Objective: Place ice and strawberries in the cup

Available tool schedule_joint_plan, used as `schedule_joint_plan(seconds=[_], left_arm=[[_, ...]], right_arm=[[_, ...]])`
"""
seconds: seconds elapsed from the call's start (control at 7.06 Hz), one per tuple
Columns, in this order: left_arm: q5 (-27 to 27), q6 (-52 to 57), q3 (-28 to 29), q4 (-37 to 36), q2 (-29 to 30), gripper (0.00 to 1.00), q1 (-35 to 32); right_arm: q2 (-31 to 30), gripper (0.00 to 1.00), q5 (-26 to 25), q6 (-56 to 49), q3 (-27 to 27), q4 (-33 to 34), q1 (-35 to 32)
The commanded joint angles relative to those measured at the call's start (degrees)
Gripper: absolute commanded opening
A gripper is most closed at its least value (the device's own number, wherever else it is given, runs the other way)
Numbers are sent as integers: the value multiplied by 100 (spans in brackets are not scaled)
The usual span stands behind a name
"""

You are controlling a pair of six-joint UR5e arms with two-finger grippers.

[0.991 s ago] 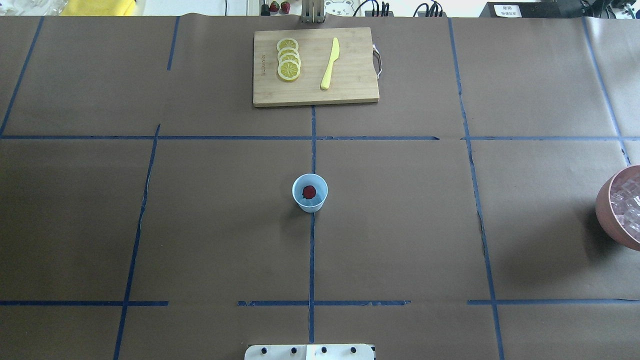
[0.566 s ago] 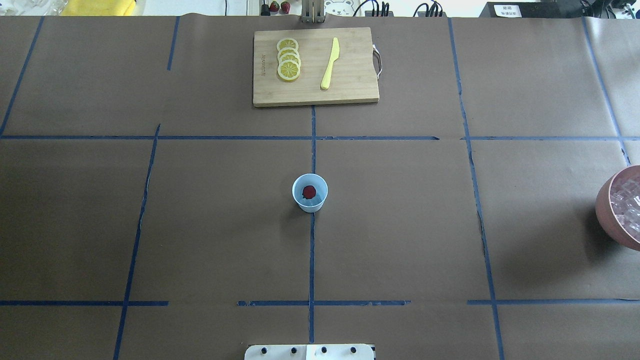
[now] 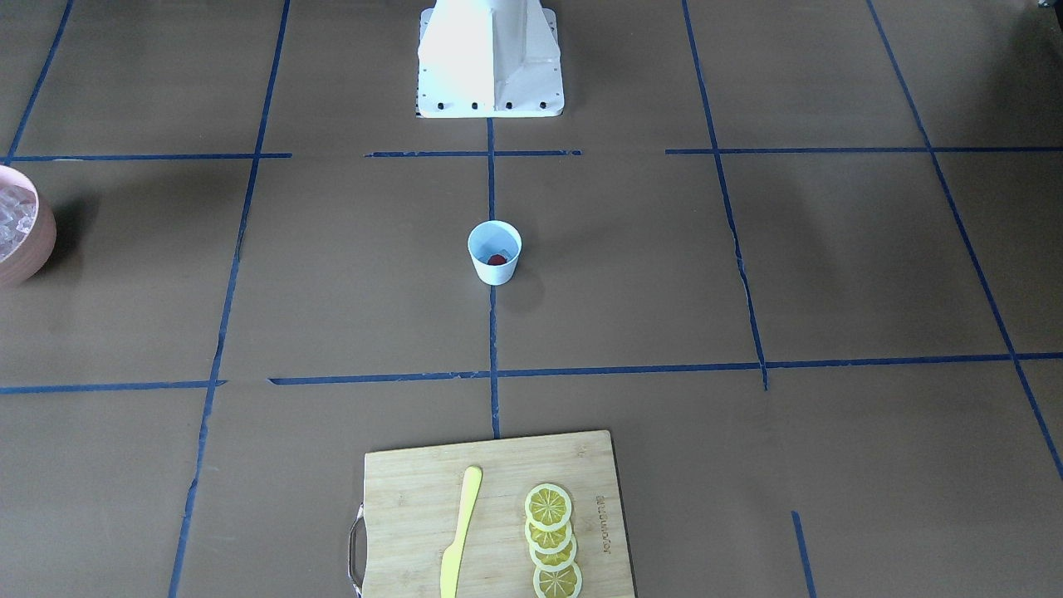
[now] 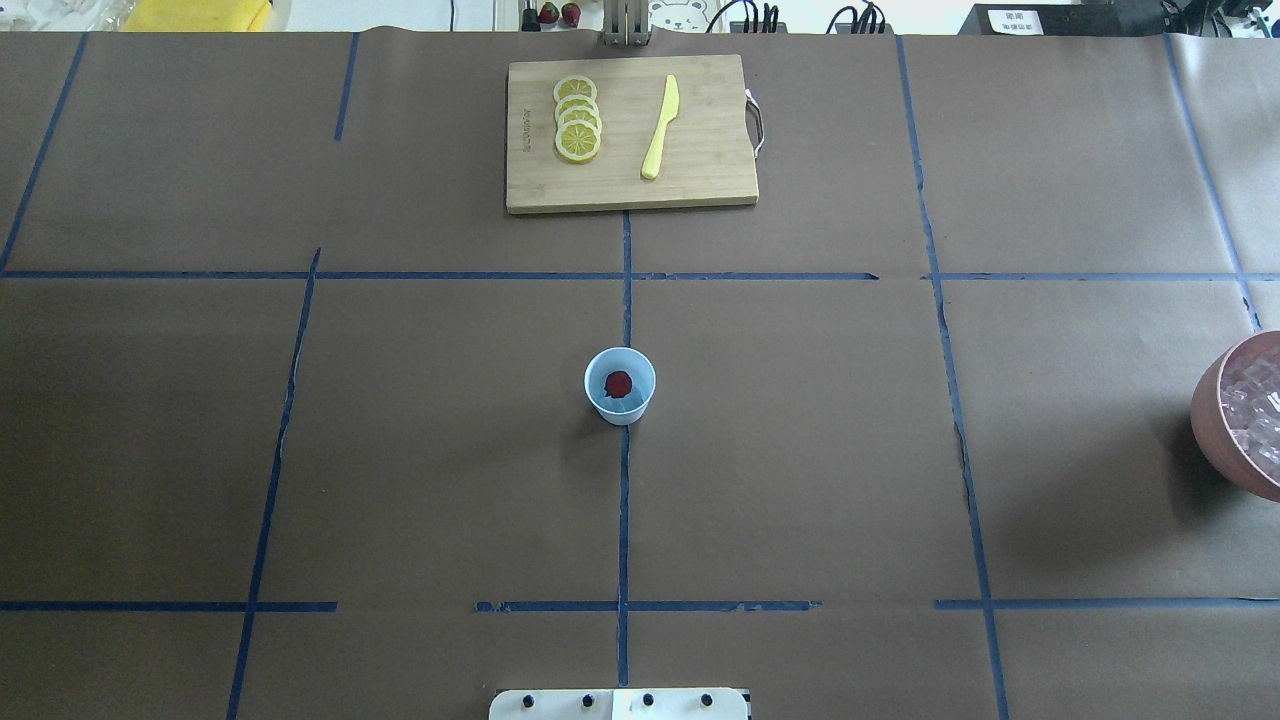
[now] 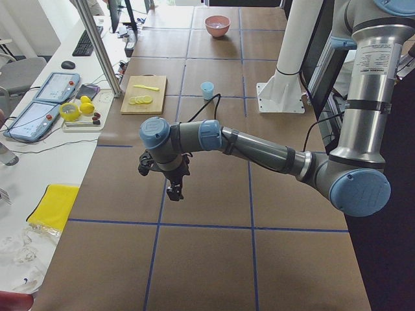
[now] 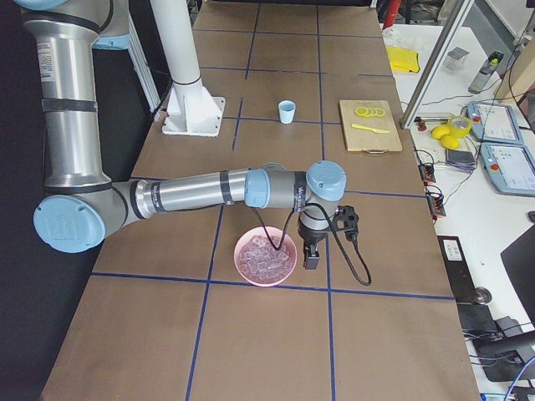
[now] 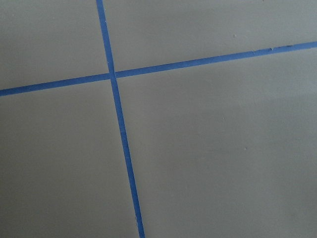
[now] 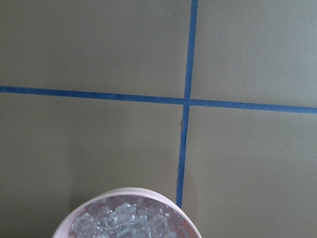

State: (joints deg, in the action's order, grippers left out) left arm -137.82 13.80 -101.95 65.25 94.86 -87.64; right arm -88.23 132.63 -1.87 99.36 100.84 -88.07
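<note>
Step in hand: fetching ice. The cup [image 4: 620, 386] stands at the centre of the table [image 4: 400, 450] with the strawberry [image 4: 619, 383] inside; I discern no ice in it. The ice [image 4: 1255, 400] lies heaped in the pink bowl [image 4: 1205, 420], at 3 o'clock from the cup and well apart. My right arm [image 6: 209, 190] holds its jaws well above that bowl's rim and off to its side; my left arm [image 5: 259, 146] holds its jaws above bare table. Whether either pair is apart or together I cannot tell. Next move, in my judgement: right jaws over the bowl, down, onto a single cube. Count: one cup, one strawberry in it, one bowl, cubes too many to count; at 12 o'clock one cutting board [image 4: 700, 180], four lemon slices [image 4: 578, 142], one yellow knife [image 4: 660, 128].
</note>
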Motion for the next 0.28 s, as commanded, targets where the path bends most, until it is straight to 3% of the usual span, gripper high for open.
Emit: schedule_joint_plan(seconds=[0.0,0.14], left_arm=[[0,0,-106,-3,-3,100,1],[0,0,-124,-3,6,100,1]], right_arm=[[7,100,-9,-16,30,-3,1],[7,100,-9,-16,30,-3,1]])
